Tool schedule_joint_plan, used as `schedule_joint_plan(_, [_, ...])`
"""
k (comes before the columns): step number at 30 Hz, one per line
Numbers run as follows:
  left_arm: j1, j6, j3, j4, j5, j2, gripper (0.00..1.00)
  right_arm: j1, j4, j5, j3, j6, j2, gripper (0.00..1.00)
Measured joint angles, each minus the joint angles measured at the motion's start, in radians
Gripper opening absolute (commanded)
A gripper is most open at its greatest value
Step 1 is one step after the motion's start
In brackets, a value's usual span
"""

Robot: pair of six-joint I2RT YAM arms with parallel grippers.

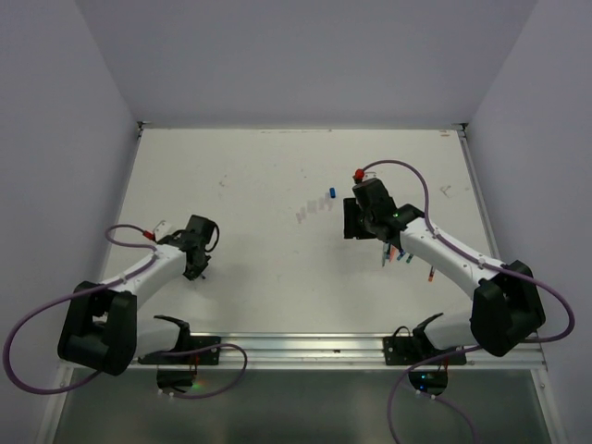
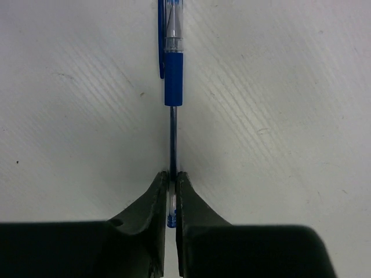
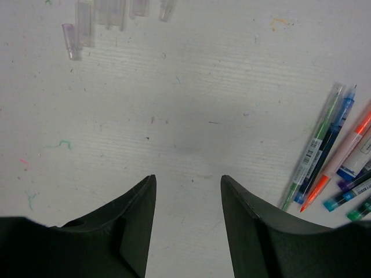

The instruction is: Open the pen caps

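Left pincer (image 2: 173, 175) pinches a pen (image 2: 173, 139) whose blue cap (image 2: 173, 78) seems on.

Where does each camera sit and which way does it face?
Top external: above and behind, looking down at the white table; both arms show.
Left wrist: looks down past the left gripper, shut on a blue-and-clear plastic pen.
Right wrist: looks down past the open right gripper at the table.
Shared: top and right wrist both show the clear plastic caps.
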Motion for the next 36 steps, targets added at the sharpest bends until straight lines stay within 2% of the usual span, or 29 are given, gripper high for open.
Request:
schedule_joint_plan(2, [0.0,0.016,-0.006,0.026,0.003,-0.006,0.0,0.001,0.0,0.0,0.0,0.001,0.0,0.52])
schedule_joint_plan(6, [0.001,0.062,-0.044,0.092,0.043,-0.062,0.0,0.001,0.0,-0.004,0.0,0.005,0.0,0.52])
schedule_joint_plan(10, [0.001,0.156,-0.095,0.159,0.141,-0.199,0.0,0.0,0.004,-0.027,0.0,0.01,0.0,0.52])
schedule_joint_plan(14, [0.0,0.284,-0.159,0.363,0.332,-0.388,0.0,0.0,0.049,-0.109,-0.014,0.026,-0.003,0.52])
schedule_joint_plan(17, [-0.002,0.336,-0.206,0.552,0.495,-0.452,0.0,0.0,0.113,-0.228,-0.031,0.056,-0.004,0.52])
schedule_joint_plan(22, [-0.069,0.374,-0.24,0.84,0.696,-0.365,0.0,0.001,0.296,-0.416,-0.074,0.149,-0.004,0.52])
schedule_joint_plan(28, [-0.277,0.378,-0.244,1.102,0.772,-0.214,0.0,0.007,0.483,-0.534,-0.107,0.256,-0.005,0.51])
schedule_joint_plan(36, [-0.398,0.37,-0.188,1.23,0.771,-0.066,0.0,0.016,0.598,-0.557,-0.13,0.319,-0.025,0.47])
